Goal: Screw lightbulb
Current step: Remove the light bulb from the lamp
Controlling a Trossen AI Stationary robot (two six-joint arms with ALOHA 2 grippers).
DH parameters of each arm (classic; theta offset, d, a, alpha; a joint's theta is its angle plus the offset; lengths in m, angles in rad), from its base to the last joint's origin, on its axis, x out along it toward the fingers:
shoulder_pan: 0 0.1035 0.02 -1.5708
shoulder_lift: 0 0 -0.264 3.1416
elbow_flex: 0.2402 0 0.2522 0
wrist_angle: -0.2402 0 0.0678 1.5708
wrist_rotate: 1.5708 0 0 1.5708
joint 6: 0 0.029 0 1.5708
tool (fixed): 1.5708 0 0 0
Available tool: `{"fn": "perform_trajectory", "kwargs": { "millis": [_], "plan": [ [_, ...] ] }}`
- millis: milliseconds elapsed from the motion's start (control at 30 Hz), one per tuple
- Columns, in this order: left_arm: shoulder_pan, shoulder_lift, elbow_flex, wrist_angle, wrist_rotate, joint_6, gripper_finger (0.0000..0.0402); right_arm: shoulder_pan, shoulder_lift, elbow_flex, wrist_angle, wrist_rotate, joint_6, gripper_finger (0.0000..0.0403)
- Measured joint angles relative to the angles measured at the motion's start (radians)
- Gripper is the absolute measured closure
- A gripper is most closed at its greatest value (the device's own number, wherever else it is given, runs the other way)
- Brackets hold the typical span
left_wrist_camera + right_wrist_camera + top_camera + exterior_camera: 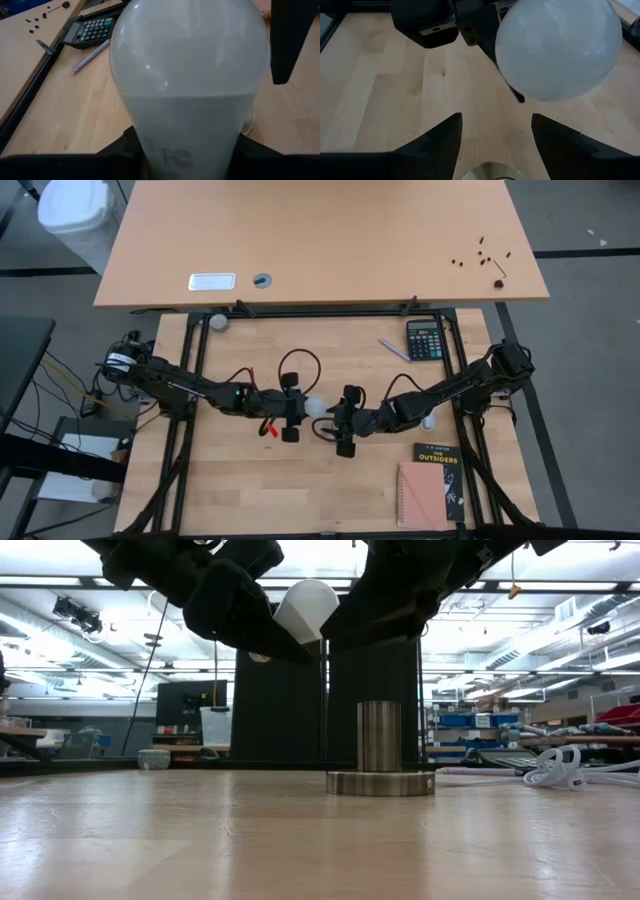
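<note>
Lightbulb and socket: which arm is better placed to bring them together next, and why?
Left. Its hand already holds the lightbulb above the socket; the right hand is open and empty beside it.

Left wrist view: lightbulb [189,85] fills the frame centre, top cut off by the upper edge; its screw base is hidden behind the dark gripper body at the bottom. Printed marking on the bulb neck is faint, only partly readable: "FC". Calculator [92,31] at upper left, keys too small to read. Low view: the bulb's lower part is hidden behind dark gripper parts, upper centre. Right wrist view: socket [491,171] cut off by the bottom edge.
</note>
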Motion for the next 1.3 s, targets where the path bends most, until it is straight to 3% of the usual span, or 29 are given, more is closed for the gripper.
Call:
{"fn": "perform_trajectory", "kwargs": {
  "millis": [500,867,1067,1300],
  "plan": [
    [0.004,0.000,-0.008,-0.231,-0.020,-0.087,0.0259,0.056,-0.080,-0.001,-0.250,0.055,0.164,0.0155],
    [0.156,0.000,-0.257,0.005,0.162,-0.230,0.0259,0.108,-0.093,-0.001,-0.243,0.061,0.188,0.0155],
    [0.204,0.000,-0.316,0.005,0.250,-0.290,0.0259,0.102,-0.093,-0.001,-0.306,0.063,0.253,0.0155],
    [0.202,-0.003,-0.333,-0.015,0.257,-0.291,0.0259,0.083,-0.093,-0.001,-0.392,0.051,0.341,0.0155]
  ]
}}
